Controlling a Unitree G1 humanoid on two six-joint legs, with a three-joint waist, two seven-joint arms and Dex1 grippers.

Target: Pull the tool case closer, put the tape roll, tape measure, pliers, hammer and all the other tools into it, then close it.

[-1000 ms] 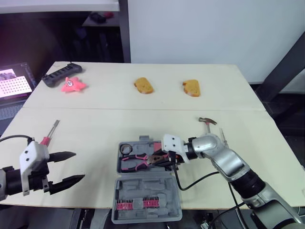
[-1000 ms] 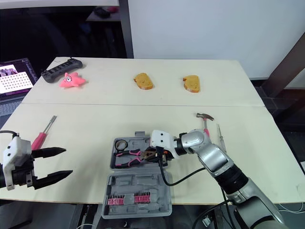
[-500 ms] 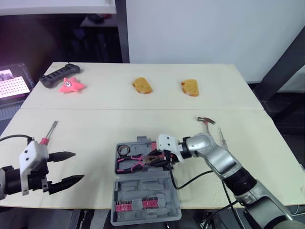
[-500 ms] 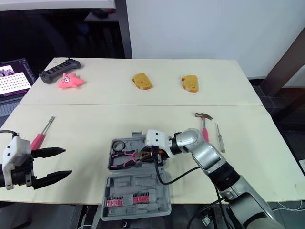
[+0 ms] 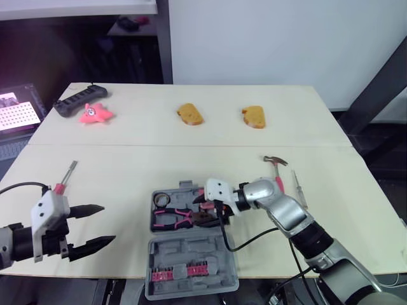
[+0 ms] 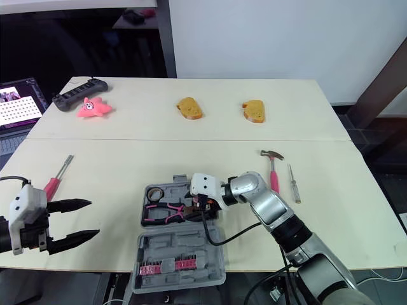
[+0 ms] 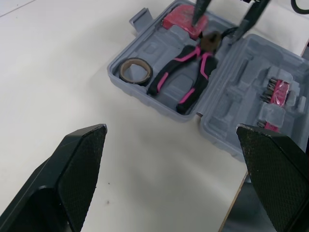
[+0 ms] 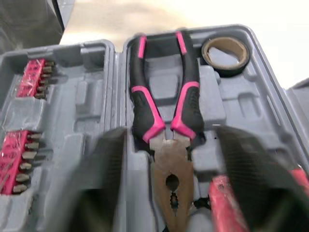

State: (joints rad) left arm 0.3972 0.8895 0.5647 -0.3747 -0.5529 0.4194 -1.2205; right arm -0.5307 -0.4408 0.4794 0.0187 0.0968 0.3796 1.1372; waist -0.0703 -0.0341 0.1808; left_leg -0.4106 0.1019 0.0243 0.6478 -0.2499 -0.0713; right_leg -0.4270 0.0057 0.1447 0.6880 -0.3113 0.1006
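The grey tool case (image 5: pixel 197 249) lies open at the table's front edge. In its far half lie the black-and-pink pliers (image 5: pixel 181 218), the tape roll (image 5: pixel 161 199) and a red tool (image 7: pixel 186 19). A strip of pink bits (image 5: pixel 172 273) sits in the near half. My right gripper (image 5: pixel 205 213) hovers open over the pliers' head, one finger on each side, touching nothing. The hammer (image 5: pixel 277 169) and a thin screwdriver (image 5: pixel 299 188) lie on the table to the right. A pink-handled screwdriver (image 5: pixel 64 180) lies at the left. My left gripper (image 5: pixel 108 223) is open and empty near it.
Two bread-like pieces (image 5: pixel 191 114) (image 5: pixel 254 117), a pink star toy (image 5: pixel 95 113) and a black controller (image 5: pixel 75 101) lie along the table's far side. A lit screen (image 5: pixel 16 108) stands off the left edge. The case's near half reaches over the front edge.
My right gripper has carried the pliers leftward into the case and opened, leaving them lying in their slot. The left gripper has stayed open in place.
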